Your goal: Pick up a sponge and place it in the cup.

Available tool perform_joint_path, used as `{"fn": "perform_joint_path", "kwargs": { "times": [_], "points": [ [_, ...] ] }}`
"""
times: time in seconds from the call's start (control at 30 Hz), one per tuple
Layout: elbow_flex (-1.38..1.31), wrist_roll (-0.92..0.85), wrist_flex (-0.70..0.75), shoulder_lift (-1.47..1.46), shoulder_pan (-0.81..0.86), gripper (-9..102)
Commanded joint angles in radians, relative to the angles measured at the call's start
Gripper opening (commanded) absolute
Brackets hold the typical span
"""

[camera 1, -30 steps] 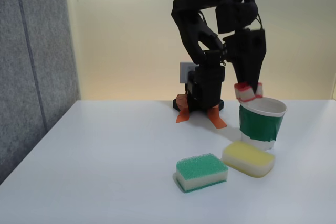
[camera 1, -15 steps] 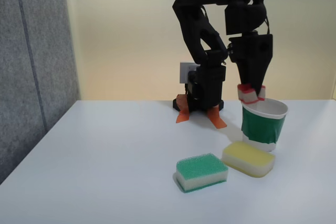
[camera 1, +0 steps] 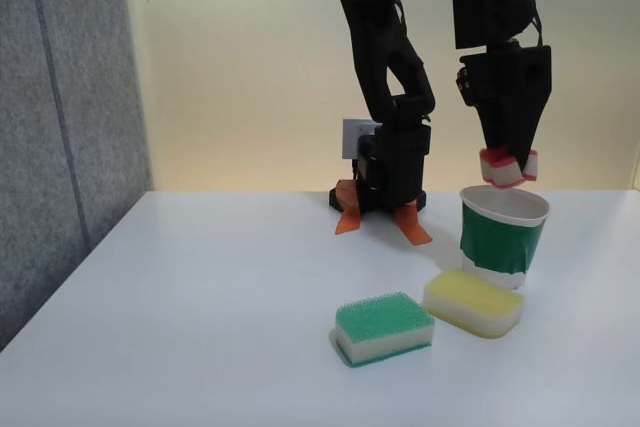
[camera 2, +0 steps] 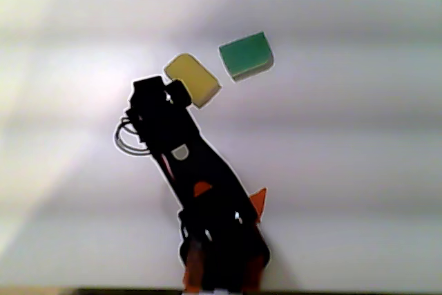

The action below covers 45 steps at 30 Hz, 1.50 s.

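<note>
Sponge (camera 1: 507,168): small, red top, white base, tilted, held in the air at right of centre in the fixed view, just above the cup rim. Cup (camera 1: 502,235): upright on the table, white rim, wide green band, directly below the sponge, mouth open.

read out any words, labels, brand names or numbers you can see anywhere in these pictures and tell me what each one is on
There is no readable text.
The cup has a plain green band and a white rim, no print.
The sponge held in the gripper, the green sponge and the yellow sponge carry no labels.
A small pale plate on the arm's base is too small to read, if it bears anything.
</note>
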Motion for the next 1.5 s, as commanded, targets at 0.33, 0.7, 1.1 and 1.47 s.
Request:
{"fn": "perform_joint_path", "kwargs": {
  "times": [0.33,0.7,1.1,1.47],
  "points": [
    [-0.08,0.005,-0.026,-0.06,-0.011,18],
    [-0.06,0.006,-0.037,-0.037,-0.005,33],
    [-0.114,0.038,-0.031,-0.054,0.006,51],
    [-0.055,0.048,0.046,0.052,0.054,8]
  ]
}}
